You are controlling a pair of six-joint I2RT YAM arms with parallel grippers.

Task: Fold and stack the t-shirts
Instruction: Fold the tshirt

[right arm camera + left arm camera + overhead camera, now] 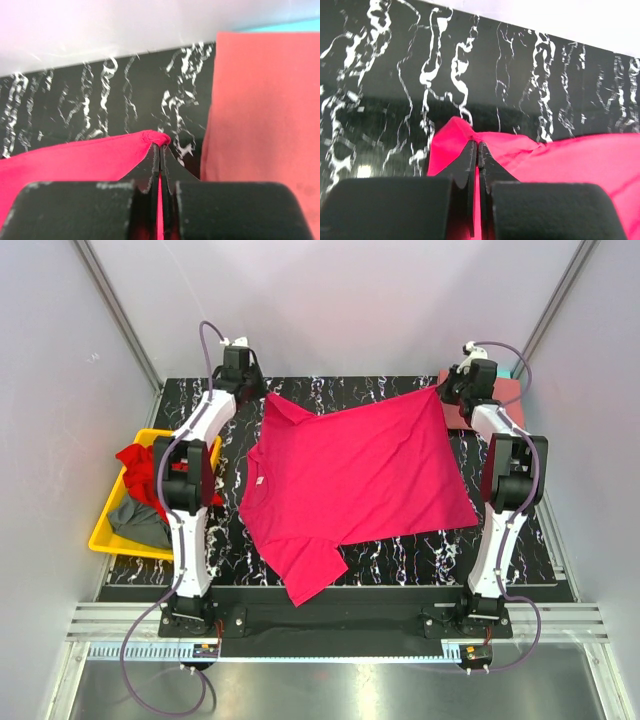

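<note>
The magenta t-shirt (355, 475) lies spread over the middle of the black marbled table, one sleeve hanging over the near edge. My left gripper (262, 393) is shut on its far left corner; in the left wrist view the pink cloth (560, 155) is pinched between the closed jaws of that gripper (477, 146). My right gripper (444, 389) is shut on the far right corner, and in the right wrist view the gripper (161, 148) pinches a bunched hem (90, 152). A folded salmon pink t-shirt (505, 408) (265, 110) lies at the back right. Red (140, 468) and grey (140, 522) t-shirts sit crumpled in the bin.
A yellow plastic bin (108, 530) stands at the table's left edge beside the left arm. Grey walls close in the table on three sides. The table's front edge (400, 585) runs just before the arm bases.
</note>
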